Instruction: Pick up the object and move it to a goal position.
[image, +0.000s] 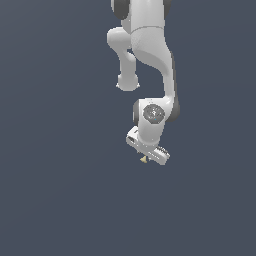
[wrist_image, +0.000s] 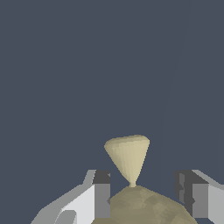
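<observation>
The object (wrist_image: 127, 158) is a pale yellow-tan piece pinched in the middle, with a cone-shaped lobe above a wider rounded lobe. In the wrist view it sits between the two fingers of my gripper (wrist_image: 143, 188), whose jaws stand apart on either side of it, with a gap showing at the narrow waist. In the exterior view the object (image: 143, 159) is a tiny tan speck peeking out under the white hand of my gripper (image: 147, 157), which hangs low over the floor. My fingertips are mostly hidden there by the hand.
A flat, dark blue-grey floor (image: 60, 200) fills both views. The white arm (image: 150, 60) reaches down from the top of the exterior view. No other objects show.
</observation>
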